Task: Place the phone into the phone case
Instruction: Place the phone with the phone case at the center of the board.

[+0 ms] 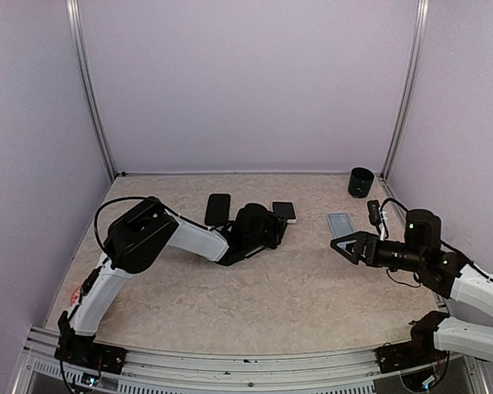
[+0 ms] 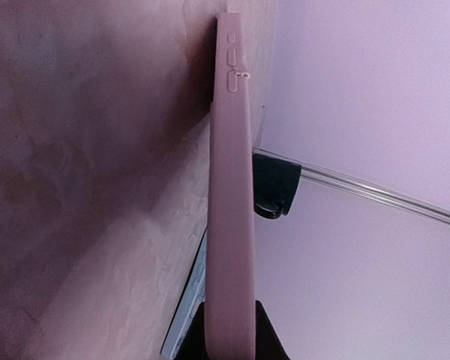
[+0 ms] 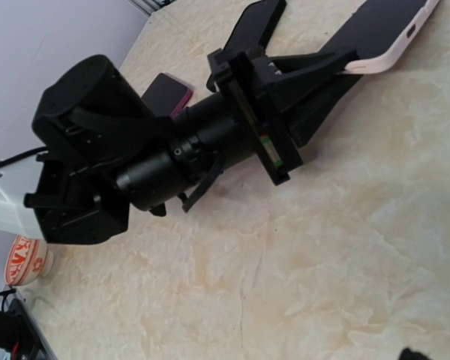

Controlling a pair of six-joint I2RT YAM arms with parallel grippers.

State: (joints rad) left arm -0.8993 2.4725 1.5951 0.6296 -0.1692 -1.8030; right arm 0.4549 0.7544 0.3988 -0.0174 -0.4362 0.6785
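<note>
Now, the left end effector (image 1: pixel 276 222) was clamped on the edge of the pink phone case (image 1: pixel 284 211), tilted up from the desk (image 1: pixel 271 287); the right end effector (image 1: pixel 338 244) hung wide open, well apart.

Top overhead; wrist views close, sharing pink case (image 2: pixel 229 225)

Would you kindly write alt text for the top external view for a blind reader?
The left fingers are shut on a pink phone case near the middle of the beige table, a black phone lying nearby. The right fingers hover open, and a black cup stands in the far right corner.
</note>
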